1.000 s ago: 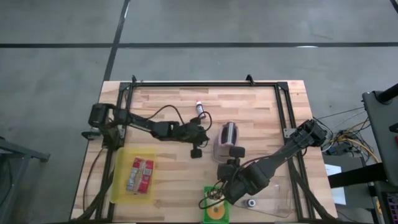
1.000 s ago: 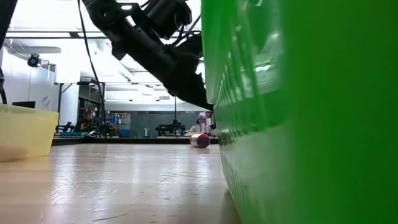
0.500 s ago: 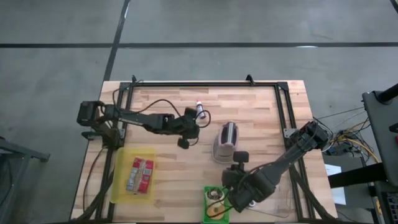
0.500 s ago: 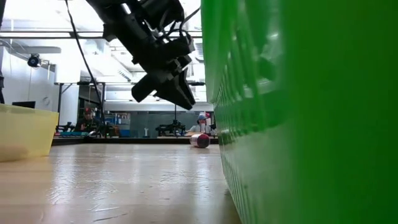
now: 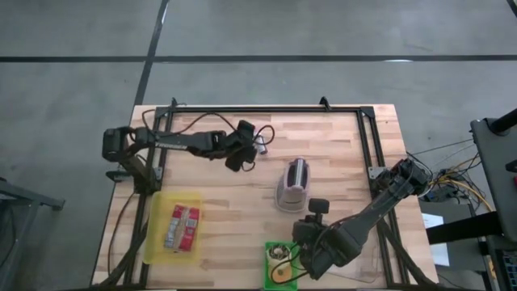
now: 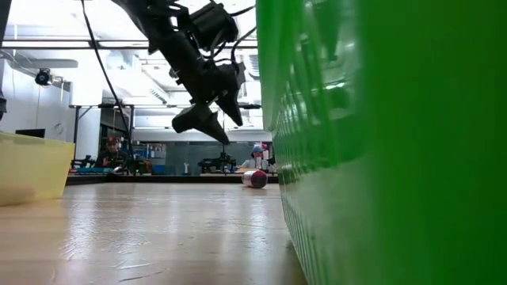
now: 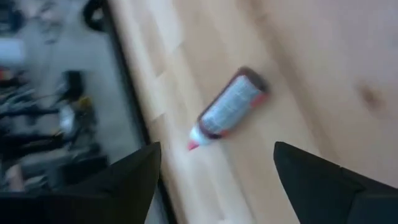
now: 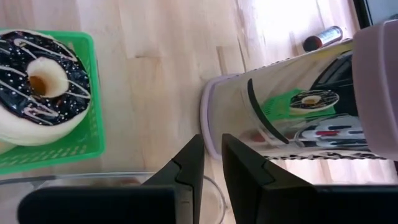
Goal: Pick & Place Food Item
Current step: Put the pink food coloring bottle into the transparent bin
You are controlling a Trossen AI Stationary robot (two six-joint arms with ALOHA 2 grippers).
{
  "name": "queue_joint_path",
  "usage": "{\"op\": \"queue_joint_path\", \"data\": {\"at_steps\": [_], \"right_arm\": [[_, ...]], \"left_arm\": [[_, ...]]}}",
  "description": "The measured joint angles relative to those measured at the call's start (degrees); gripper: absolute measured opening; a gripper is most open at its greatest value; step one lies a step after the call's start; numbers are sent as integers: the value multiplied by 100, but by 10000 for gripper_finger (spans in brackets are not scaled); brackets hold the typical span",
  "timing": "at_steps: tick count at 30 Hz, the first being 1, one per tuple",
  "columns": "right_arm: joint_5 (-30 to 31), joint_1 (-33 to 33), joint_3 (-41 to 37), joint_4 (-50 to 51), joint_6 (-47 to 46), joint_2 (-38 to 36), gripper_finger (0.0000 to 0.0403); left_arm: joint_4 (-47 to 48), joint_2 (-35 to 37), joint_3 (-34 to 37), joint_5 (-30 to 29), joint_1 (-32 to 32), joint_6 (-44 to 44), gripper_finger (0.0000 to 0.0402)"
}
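Note:
A small bottle (image 7: pixel 227 109) with a red cap lies on its side on the wooden table (image 5: pixel 339 145), near the far edge (image 5: pixel 258 141). My left gripper (image 5: pixel 245 153) hangs open just above and beside it, fingers apart (image 7: pixel 217 180) with nothing between them; the low view shows it off the table (image 6: pixel 207 119). A chocolate-iced donut (image 8: pixel 37 87) lies in a green basket (image 5: pixel 281 271) at the near edge. My right gripper (image 8: pixel 212 168), nearly shut, hovers between the basket and a chrome toaster (image 5: pixel 295 184).
A yellow bin (image 5: pixel 174 226) with food packets sits at the near left. A clear plastic tray (image 5: pixel 359 267) lies at the near right, under my right arm. A black frame (image 5: pixel 266 109) runs round the table's edges. The basket's wall (image 6: pixel 380 142) fills the low view's right.
My left gripper has left the toaster's side and gone up and toward the far edge, to the bottle. On the way it has rolled about its own line and opened its fingers. My right arm has shifted a little toward the near edge.

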State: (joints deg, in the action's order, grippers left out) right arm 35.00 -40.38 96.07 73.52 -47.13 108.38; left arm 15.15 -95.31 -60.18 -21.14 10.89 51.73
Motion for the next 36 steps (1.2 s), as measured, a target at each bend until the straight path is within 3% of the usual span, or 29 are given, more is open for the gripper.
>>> {"op": "queue_joint_path", "data": {"at_steps": [4, 15, 22, 36], "right_arm": [[-1, 0, 0, -2, 4, 0, 52], [-59, -11, 0, 0, -97, 0, 52], [-74, -34, -2, 34, -242, 0, 52], [-91, -76, -2, 138, -279, -44, 52]], "left_arm": [[482, -104, -288, 825, 291, 19, 293], [945, -816, -1133, 1894, 727, 21, 273], [1782, -1534, -1665, 1970, 822, 286, 273], [1705, -2048, -2191, 1945, 923, 730, 273]]}}
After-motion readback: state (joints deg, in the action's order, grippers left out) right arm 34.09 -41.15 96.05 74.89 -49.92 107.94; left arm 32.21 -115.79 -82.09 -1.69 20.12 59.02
